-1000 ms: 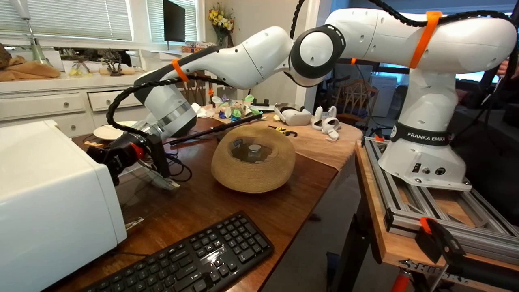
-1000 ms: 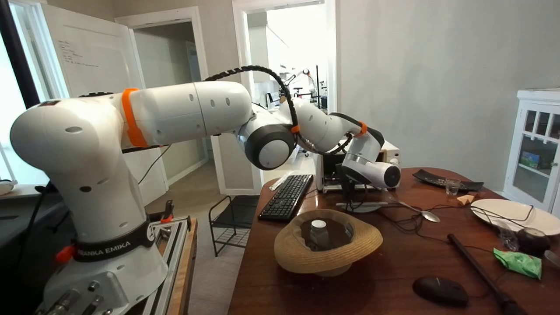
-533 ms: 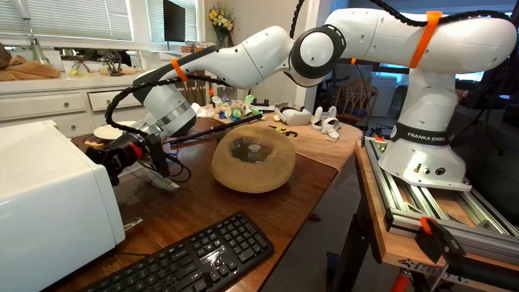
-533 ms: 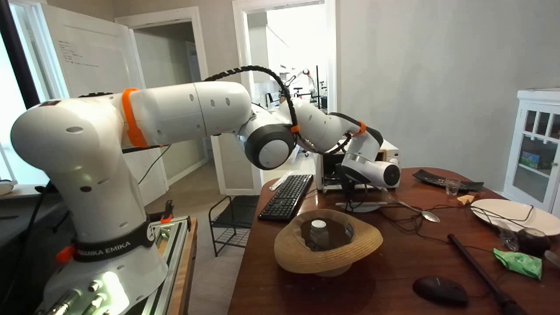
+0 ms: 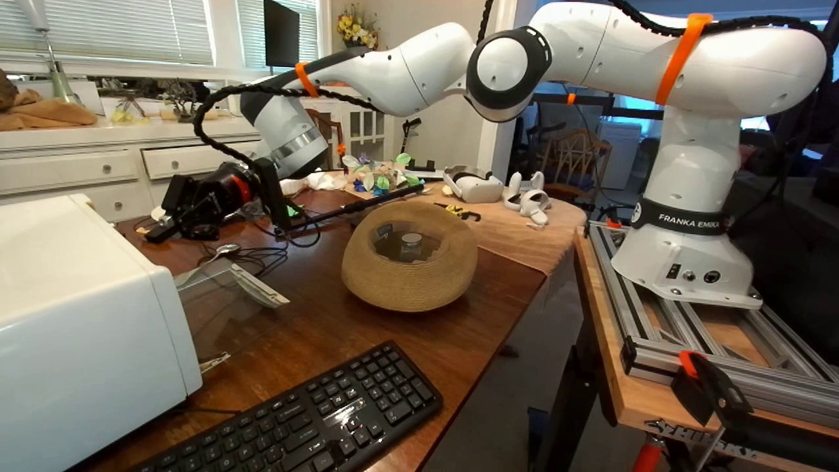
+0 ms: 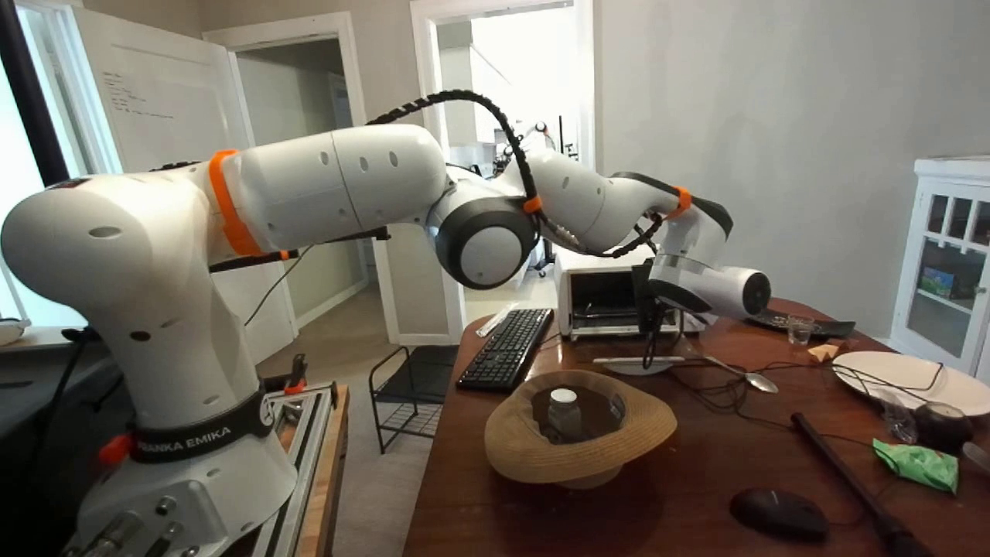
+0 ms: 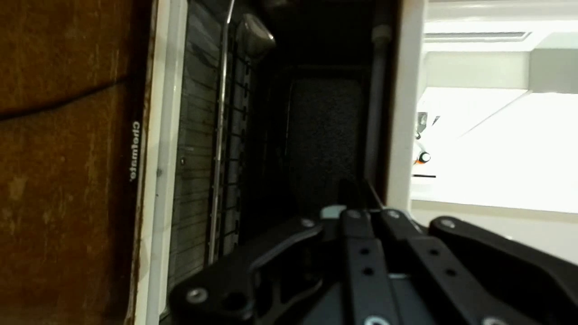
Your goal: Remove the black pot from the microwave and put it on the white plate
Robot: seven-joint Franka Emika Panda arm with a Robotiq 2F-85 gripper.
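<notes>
White microwave | lettering, perhaps "Chefmate" | robot base: "FRANKA EMIKA" | jaws clenched

At the far end of the table from where I stand, the microwave — rack inside, keyboard to its left, hat nearer me — jar within, plate at the right, spoon between plate and microwave, mouse and rod right of the hat.

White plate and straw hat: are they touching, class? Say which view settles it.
Apart. An exterior view settles it: a broad stretch of wooden tabletop shows between the rim of the white plate and the brim of the straw hat.
</notes>
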